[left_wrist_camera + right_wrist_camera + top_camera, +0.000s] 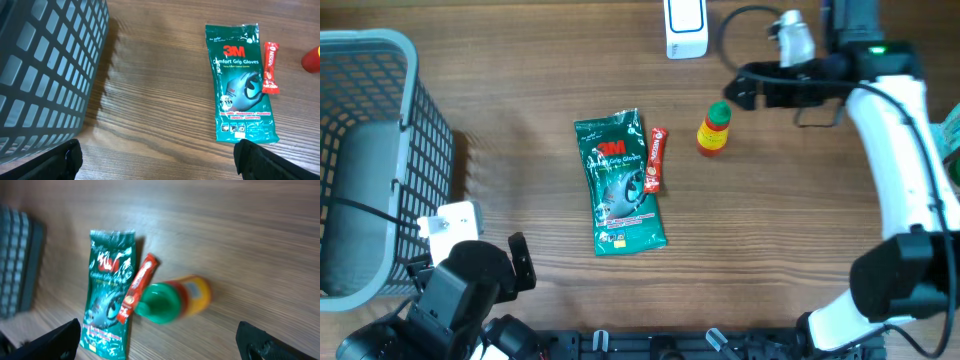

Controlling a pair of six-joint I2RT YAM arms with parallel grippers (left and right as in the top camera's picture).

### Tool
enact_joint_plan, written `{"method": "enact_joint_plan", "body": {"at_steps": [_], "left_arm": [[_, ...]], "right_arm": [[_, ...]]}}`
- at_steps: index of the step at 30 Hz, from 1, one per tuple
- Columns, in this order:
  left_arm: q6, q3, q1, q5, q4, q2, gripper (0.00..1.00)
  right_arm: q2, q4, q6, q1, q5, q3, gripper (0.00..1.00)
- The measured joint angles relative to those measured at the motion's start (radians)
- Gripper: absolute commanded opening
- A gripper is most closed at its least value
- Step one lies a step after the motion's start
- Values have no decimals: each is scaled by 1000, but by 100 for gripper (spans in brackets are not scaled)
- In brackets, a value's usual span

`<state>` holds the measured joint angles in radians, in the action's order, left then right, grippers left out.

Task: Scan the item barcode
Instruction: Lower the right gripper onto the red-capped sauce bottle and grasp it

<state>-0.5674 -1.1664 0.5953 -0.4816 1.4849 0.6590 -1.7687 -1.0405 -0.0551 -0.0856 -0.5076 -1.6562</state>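
Small yellow plastic bottle with green cap point(714, 130) upright toward the table's far edge; right gripper point(732, 92) jaws apart just beside it; left gripper point(162, 167) apart, front-left corner; risk: a clipped cap topples the bottle, it rolls.

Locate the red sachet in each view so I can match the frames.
Overhead: the red sachet is near the table centre, along the right edge of the green glove pack.
Left wrist: it is at upper right, again beside the pack's right edge.
Right wrist: it is left of centre and tilted, between the pack and the bottle.
Shared landmark: the green glove pack.
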Motion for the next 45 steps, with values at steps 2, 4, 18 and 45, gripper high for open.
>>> {"method": "enact_joint_plan", "body": {"at_steps": [2,4,18,45], "left_arm": [[0,0,0,0,0,0,100],[0,0,0,0,0,0,100],[0,0,0,0,0,0,100],[0,0,0,0,0,0,100]], "right_arm": [[-8,37,14,-82,71,11,100],[-8,69,51,-137,163,24,100],[-16,249,234,-237,475,182,51],[-5,-36,112,-235,398,146,23]]}}
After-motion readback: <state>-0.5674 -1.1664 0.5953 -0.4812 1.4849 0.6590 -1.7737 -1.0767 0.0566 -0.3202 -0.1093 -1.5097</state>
